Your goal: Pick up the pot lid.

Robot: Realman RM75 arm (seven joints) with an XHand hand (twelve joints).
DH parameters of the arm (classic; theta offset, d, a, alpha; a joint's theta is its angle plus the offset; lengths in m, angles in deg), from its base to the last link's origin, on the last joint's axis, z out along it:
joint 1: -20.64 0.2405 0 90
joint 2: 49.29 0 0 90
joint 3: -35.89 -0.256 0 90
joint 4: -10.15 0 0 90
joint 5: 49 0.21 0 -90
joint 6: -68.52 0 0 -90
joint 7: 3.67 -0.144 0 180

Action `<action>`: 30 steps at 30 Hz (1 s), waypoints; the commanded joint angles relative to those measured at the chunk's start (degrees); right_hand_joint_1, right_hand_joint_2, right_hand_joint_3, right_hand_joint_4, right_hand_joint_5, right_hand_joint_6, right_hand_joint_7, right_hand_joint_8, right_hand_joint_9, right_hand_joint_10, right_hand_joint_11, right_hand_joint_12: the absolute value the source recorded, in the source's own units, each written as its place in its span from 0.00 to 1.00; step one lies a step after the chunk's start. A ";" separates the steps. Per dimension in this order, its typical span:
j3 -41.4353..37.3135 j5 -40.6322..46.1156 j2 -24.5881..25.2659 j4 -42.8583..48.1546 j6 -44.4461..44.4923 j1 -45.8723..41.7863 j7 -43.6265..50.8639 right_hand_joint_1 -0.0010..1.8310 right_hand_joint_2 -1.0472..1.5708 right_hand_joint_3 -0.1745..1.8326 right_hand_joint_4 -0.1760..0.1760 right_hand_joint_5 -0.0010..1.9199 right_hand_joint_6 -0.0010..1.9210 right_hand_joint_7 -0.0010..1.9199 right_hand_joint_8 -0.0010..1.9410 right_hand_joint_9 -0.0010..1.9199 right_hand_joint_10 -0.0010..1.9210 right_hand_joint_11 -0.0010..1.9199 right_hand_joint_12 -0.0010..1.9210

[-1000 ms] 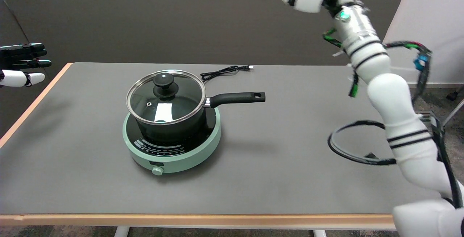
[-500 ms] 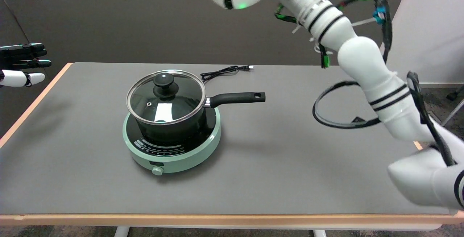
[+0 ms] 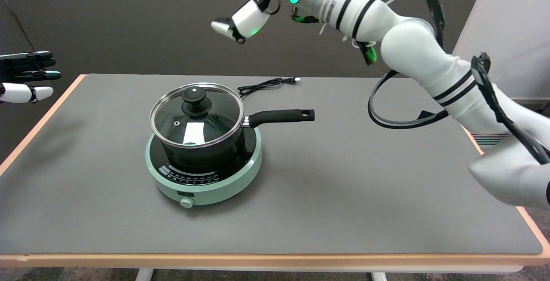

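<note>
here the right hand (image 3: pixel 240 1) hangs high above the table (image 3: pixel 343 195), fingers spread and holding nothing. the glass pot lid (image 3: pixel 196 115) sits on the black pot (image 3: pixel 206 152), which stands on the green cooker (image 3: pixel 215 182).

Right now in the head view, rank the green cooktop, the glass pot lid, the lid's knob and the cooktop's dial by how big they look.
Largest to smallest:
1. green cooktop
2. glass pot lid
3. lid's knob
4. cooktop's dial

The dial sits nearest the camera and still looks smallest.
</note>
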 commanded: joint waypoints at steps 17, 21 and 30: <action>22.00 0.94 7.36 -3.99 -6.09 10.75 15.58 0.49 0.58 0.59 0.86 0.22 0.09 0.27 0.09 0.29 0.18 0.22 0.47; 22.00 0.94 8.51 -6.12 -5.85 9.70 15.58 0.49 0.59 0.58 0.87 0.24 0.10 0.28 0.09 0.29 0.18 0.22 0.47; 22.00 0.62 9.64 -8.70 -6.12 8.16 15.58 0.49 0.59 0.58 0.91 0.25 0.11 0.31 0.09 0.31 0.20 0.22 0.47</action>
